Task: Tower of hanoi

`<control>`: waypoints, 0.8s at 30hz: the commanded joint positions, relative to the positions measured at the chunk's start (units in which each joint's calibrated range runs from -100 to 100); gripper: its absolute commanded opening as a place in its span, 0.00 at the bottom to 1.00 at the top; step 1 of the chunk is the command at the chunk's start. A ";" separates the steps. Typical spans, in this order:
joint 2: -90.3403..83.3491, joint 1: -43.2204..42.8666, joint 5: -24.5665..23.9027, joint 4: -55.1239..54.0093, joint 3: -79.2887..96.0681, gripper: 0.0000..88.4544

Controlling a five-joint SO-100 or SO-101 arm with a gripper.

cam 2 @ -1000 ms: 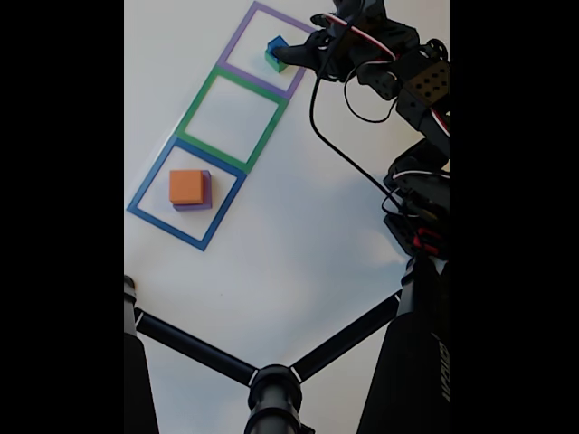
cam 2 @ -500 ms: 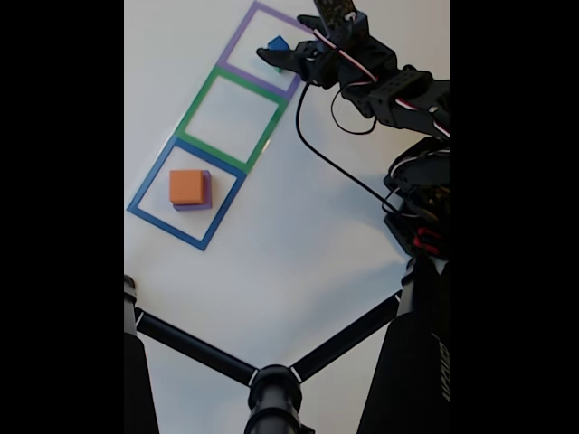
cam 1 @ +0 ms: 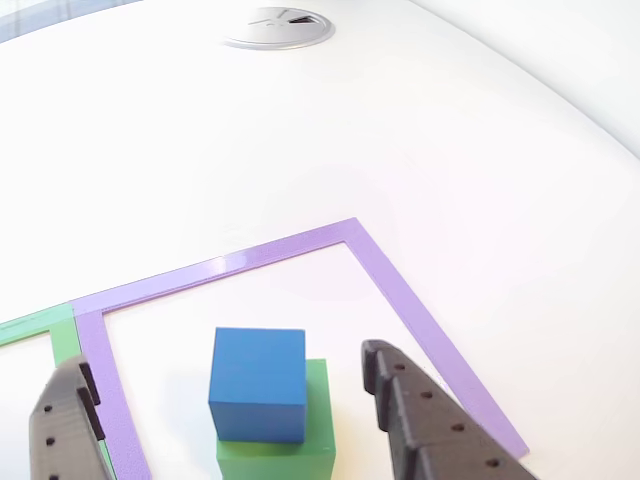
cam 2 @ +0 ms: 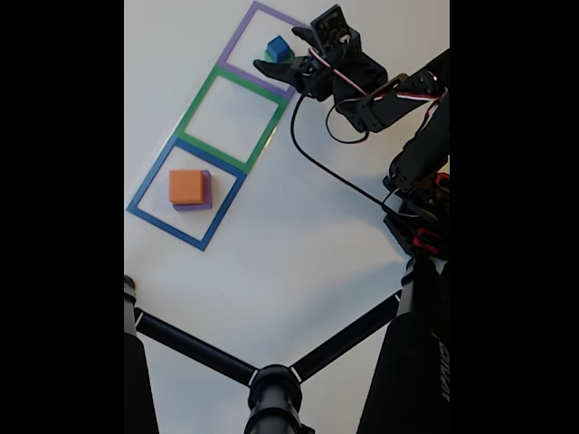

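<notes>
A glossy white table (cam 1: pixel 500 130) carries a round metal grommet (cam 1: pixel 279 27).

Cubes, four: blue cube (cam 1: pixel 258 384), green cube (cam 1: pixel 285 452), orange cube (cam 2: pixel 186 186), purple cube (cam 2: pixel 204 199). Square outlines, three: purple square (cam 2: pixel 237 36), green square (cam 2: pixel 201 99), blue square (cam 2: pixel 149 186).

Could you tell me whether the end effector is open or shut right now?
Open: the end effector has its fingers apart on either side of the small blue cube, touching neither.

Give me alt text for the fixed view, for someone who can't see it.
A robot arm's open hand hovers by a blue block stacked on a green one in the purple square. The green square is empty; an orange block sits in the blue square.
</notes>
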 commanded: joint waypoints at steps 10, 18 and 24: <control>4.45 -1.12 0.54 -3.90 -3.93 0.26; 5.66 -1.98 0.54 -3.90 -4.66 0.18; 5.66 -3.04 0.54 -3.82 -4.39 0.13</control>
